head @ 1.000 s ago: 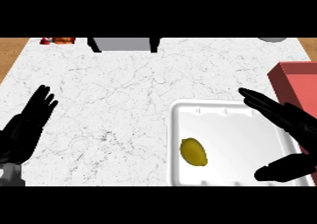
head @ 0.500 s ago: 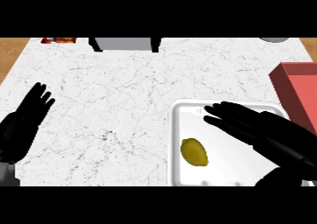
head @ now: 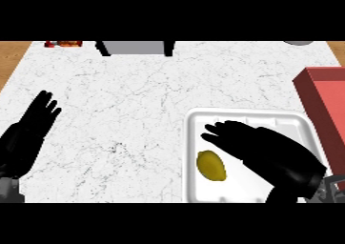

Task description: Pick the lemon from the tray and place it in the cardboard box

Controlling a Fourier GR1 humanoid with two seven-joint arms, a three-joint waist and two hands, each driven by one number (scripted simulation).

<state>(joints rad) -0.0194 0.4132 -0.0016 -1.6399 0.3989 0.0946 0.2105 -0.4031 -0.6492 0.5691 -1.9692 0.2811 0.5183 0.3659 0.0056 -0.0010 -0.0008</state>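
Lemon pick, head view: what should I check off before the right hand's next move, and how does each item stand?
1. Lemon lies in the tray, uncovered: ok.
2. Right hand open, holding nothing: ok.
3. Right hand round the lemon: not ok; its fingers lie beside it.
4. Right hand's height over the tray: cannot tell.
5. Box opening free: cannot tell; only part shows at the right edge.
6. Left hand open, away from the tray: ok.

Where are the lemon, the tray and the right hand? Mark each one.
lemon (head: 211, 166), head view, middle of its yellow skin.
tray (head: 253, 113), head view, on its far rim.
right hand (head: 263, 145), head view, on the back of the hand.
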